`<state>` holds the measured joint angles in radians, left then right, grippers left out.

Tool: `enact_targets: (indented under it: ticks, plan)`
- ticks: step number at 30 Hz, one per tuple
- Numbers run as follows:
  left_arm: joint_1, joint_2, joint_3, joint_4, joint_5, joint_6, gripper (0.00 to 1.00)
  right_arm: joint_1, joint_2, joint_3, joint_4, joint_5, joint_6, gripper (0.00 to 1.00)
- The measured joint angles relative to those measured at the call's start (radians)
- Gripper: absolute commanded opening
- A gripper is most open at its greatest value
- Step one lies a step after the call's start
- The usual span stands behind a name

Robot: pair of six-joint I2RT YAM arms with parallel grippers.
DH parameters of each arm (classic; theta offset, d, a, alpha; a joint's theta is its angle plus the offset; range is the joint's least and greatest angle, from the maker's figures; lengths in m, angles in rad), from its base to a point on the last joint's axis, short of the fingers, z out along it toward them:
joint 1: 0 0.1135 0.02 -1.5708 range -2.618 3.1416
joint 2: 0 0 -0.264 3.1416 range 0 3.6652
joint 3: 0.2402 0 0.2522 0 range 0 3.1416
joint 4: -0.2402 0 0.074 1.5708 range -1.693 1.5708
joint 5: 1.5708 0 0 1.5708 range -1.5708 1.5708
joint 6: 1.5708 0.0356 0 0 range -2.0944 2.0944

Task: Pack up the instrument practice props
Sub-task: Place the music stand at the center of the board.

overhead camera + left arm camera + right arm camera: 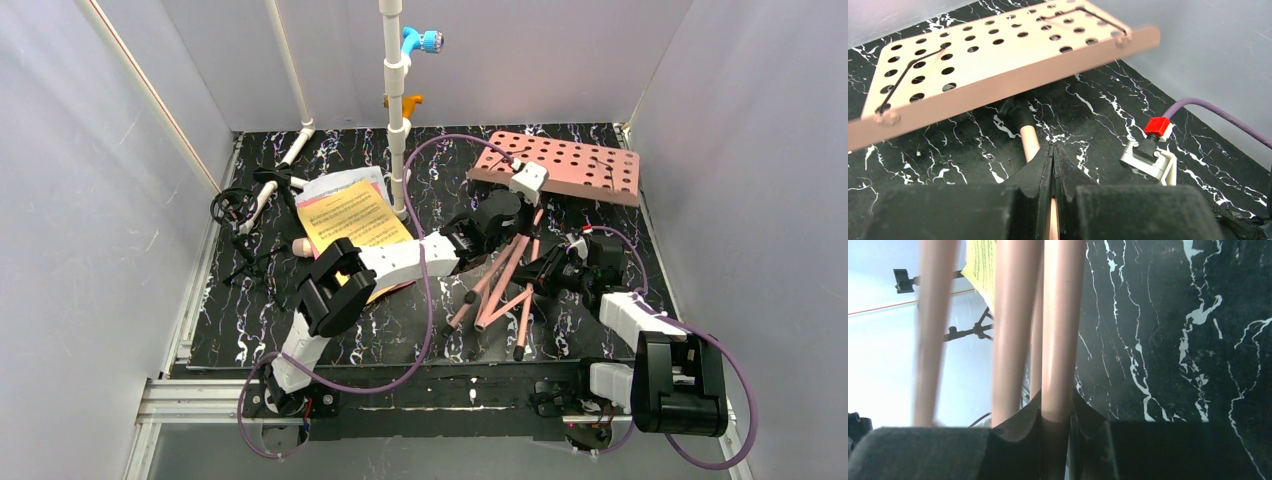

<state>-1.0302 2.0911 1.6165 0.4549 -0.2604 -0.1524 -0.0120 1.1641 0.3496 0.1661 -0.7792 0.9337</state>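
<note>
The pink music stand lies on the black marbled table, with its hole-punched desk [560, 165] [998, 55] at the back right and its folded legs [500, 285] pointing toward me. My left gripper [515, 205] [1054, 147] hovers over the stand's pole [1029, 140] just below the desk. Its jaws are shut tip to tip, and the pole runs beneath them. My right gripper [552, 268] [1055, 407] is shut on one pink leg [1063, 335], with the other legs beside it. Yellow sheet music [352, 220] lies on white pages [335, 185] at centre left. A beige-pink tube end [298, 246] shows beside them.
A white pipe frame [396, 100] with a blue fitting [425, 42] and an orange fitting [408, 100] rises at the back centre. Black wire parts and a white tube [262, 195] lie at the far left. White walls close in on three sides.
</note>
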Motion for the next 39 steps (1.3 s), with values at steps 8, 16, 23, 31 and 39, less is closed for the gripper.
enact_targets:
  ticks: [8, 16, 23, 31, 39]
  plan:
    - [0.007, 0.032, -0.004, 0.002, 0.031, -0.049, 0.00, 0.002, 0.005, 0.000, -0.004, 0.042, -0.031, 0.09]
    - [0.017, 0.011, -0.058, -0.018, 0.070, -0.092, 0.16, -0.002, 0.005, 0.002, -0.064, 0.095, -0.127, 0.22]
    - [0.024, -0.119, -0.174, -0.101, 0.144, -0.138, 0.27, -0.006, 0.018, 0.004, -0.092, 0.129, -0.197, 0.38]
    - [0.024, -0.543, -0.450, -0.164, 0.222, -0.180, 0.45, -0.016, 0.052, 0.034, -0.105, 0.147, -0.268, 0.81]
    - [0.026, -0.894, -0.735, -0.241, 0.244, -0.245, 0.68, -0.063, -0.006, 0.069, -0.092, 0.149, -0.326, 0.94]
